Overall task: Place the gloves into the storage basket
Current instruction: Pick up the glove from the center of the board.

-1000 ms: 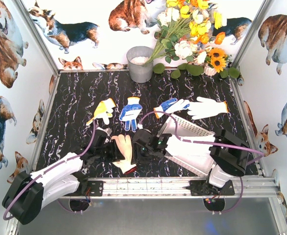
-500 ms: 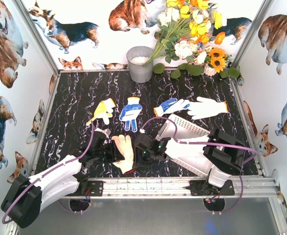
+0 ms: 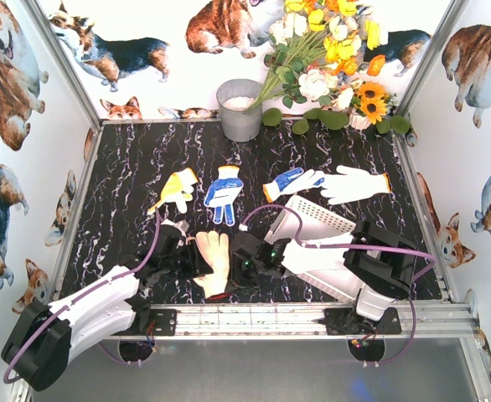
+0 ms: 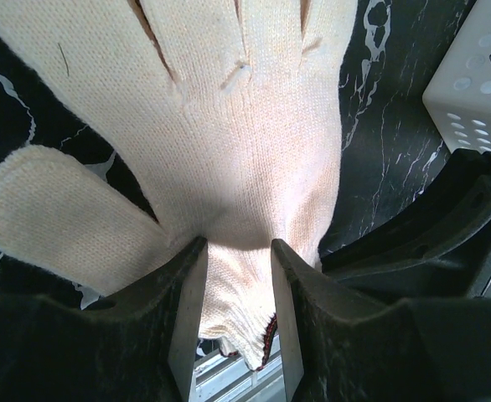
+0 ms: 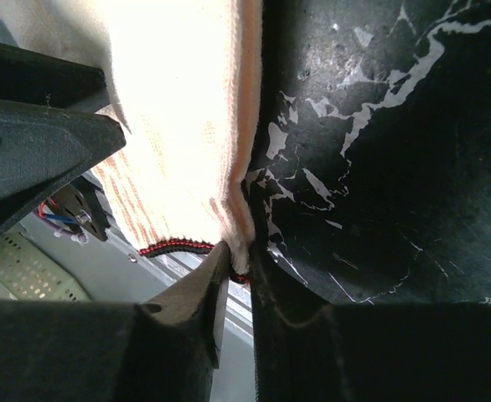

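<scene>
- Right pincer (image 5: 239, 255) has narrowed onto the red-trimmed cuff edge of the cream glove (image 3: 214, 260), left of the storage basket (image 3: 325, 216).
- Left pincer (image 4: 237, 255) is open over the glove near the same cuff.

**A:** What kind of place is this, someone's home?

**B:** Nah, it's a robot lab test booth imo. The left arm (image 3: 86, 306) and right arm (image 3: 346, 260) are bolted to a metal rail (image 3: 254, 318) at 6 o'clock.

**A:** The corgi walls (image 3: 28, 167) though, lol.

**B:** Those are just printed panels held in bare metal posts (image 3: 61, 63), so it's a boxed-in cell, not a room. The table (image 3: 128, 184) has a marble-look top. There's a bucket (image 3: 240, 109) at 12, flowers (image 3: 325, 59) at 1 and a glove (image 3: 354, 184) at 2, all laid out like props.
</scene>
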